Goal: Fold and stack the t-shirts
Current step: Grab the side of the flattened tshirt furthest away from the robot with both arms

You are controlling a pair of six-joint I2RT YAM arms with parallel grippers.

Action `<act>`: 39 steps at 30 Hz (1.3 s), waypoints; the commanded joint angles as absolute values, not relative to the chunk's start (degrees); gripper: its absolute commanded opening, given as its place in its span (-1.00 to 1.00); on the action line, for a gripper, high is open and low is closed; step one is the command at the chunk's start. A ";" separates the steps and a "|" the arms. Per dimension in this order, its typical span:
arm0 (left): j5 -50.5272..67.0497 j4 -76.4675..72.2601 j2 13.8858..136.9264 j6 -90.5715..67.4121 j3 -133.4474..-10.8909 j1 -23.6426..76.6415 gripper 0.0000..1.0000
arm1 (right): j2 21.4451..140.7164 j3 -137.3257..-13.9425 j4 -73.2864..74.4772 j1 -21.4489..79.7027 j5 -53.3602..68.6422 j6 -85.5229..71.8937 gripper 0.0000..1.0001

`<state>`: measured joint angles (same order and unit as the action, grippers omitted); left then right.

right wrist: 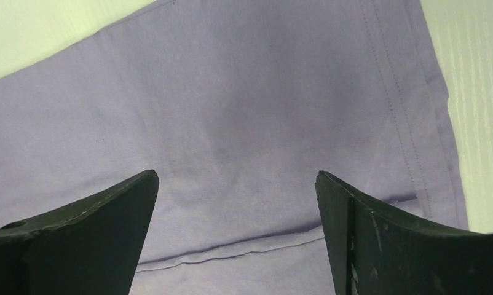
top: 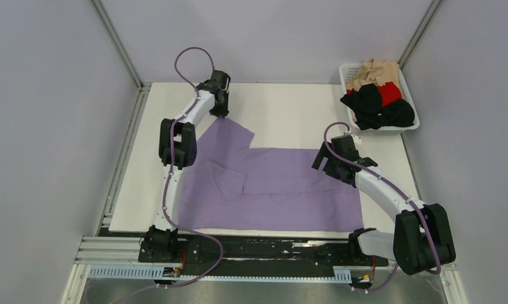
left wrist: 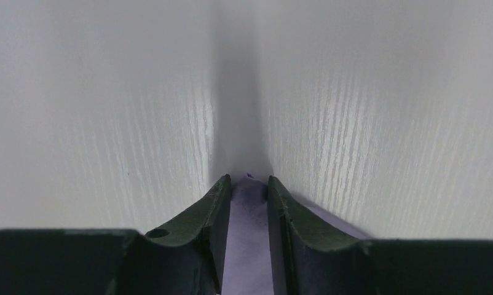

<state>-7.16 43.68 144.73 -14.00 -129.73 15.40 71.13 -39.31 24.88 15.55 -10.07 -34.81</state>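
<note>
The lavender t-shirt (top: 270, 187) lies on the white table (top: 289, 107), its near side folded over and one sleeve pointing to the far left. My left gripper (top: 222, 114) is at that sleeve's far corner. In the left wrist view it (left wrist: 249, 179) is pressed down at the table, jaws nearly closed, with lavender cloth (left wrist: 249, 233) pinched between them. My right gripper (top: 330, 170) hovers over the shirt's right side. In the right wrist view it (right wrist: 236, 175) is wide open and empty above the cloth (right wrist: 250, 110), near a stitched hem and a fold line.
A white mesh basket (top: 391, 128) stands at the table's far right corner, holding a tan shirt (top: 375, 73), a red shirt (top: 391, 94) and black shirts (top: 375, 104). Grey walls enclose the table on three sides.
</note>
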 commanded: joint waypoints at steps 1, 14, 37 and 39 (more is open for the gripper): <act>-8.73 47.31 145.33 -14.93 -126.50 16.44 -0.48 | 70.91 -39.46 22.72 15.24 -10.95 -35.04 1.00; -19.09 40.92 137.85 -16.31 -116.36 15.74 -1.00 | 70.96 -39.45 22.59 15.14 -11.34 -35.47 1.00; -23.17 35.38 129.45 -13.87 -109.53 11.43 -1.00 | 95.54 -63.21 29.69 9.84 -23.04 -36.54 0.83; -21.64 34.50 128.82 -13.44 -109.05 11.43 -1.00 | 99.62 -67.37 33.24 8.38 -23.61 -37.25 0.74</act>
